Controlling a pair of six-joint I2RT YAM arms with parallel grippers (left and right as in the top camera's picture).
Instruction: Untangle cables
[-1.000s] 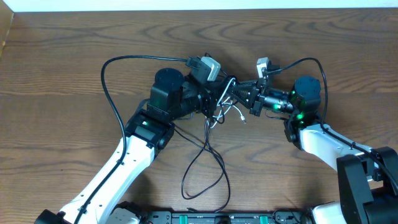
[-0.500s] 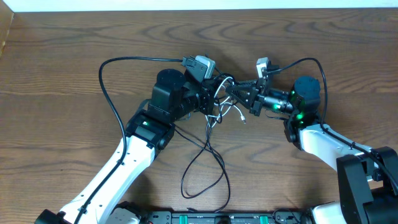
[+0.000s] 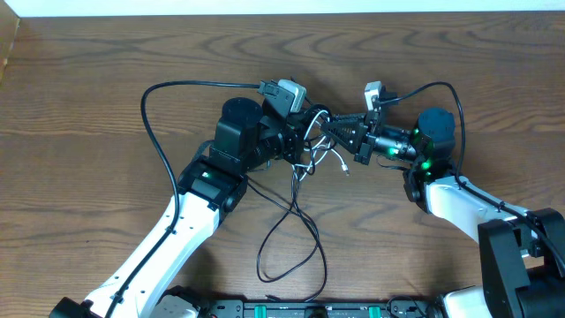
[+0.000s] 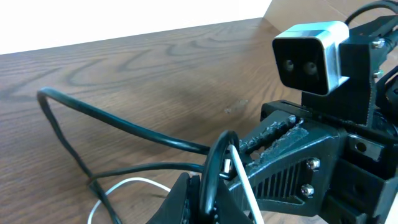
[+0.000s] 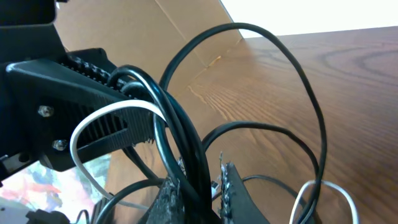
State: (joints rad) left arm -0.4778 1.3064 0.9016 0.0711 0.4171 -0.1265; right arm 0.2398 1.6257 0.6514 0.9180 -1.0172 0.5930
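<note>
The cables are a knot of thin black cords and one white cord held between my two grippers at the table's middle. A long black loop trails from it toward the front edge. My left gripper is shut on a black cable loop, with the white cord beside its jaws. My right gripper faces it, shut on a bundle of black cables. A white cord arcs over the left gripper's body in the right wrist view. The fingertips nearly touch.
The wood table stretches around both arms. A thick black arm lead arcs at the left, another at the right. A cardboard panel stands beyond the table in the right wrist view.
The left gripper has shifted slightly to the left. The trailing loop has barely moved.
</note>
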